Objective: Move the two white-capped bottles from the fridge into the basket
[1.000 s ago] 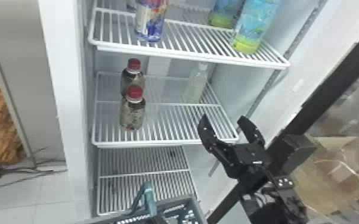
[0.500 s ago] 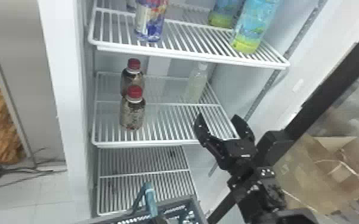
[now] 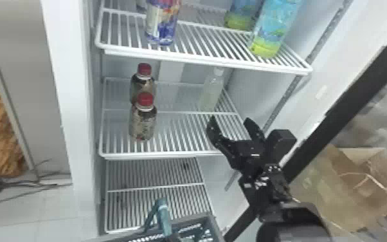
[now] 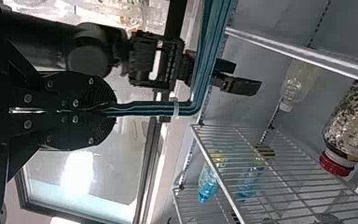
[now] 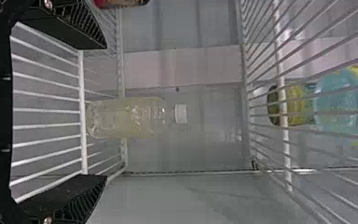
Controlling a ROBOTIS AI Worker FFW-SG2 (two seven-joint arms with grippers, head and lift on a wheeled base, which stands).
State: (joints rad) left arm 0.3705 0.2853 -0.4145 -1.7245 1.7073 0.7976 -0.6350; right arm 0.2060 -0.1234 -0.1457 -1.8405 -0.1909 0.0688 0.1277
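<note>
The right gripper (image 3: 230, 120), its 2 flat black fingers spread wide, has moved farther inward, bringing a grasp nearer for the clear, white-capped plastic bottle (image 3: 211, 91) upright on the white wire shelf (image 3: 157, 156). The left gripper (image 4: 105, 112) grips the grey basket (image 3: 215, 227) by its teal handle (image 4: 209, 51).

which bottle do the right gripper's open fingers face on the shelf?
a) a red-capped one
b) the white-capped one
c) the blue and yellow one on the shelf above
b, since in its wrist view the white-capped bottle stands beyond the right gripper, lined up with the gap between its open fingers.
</note>
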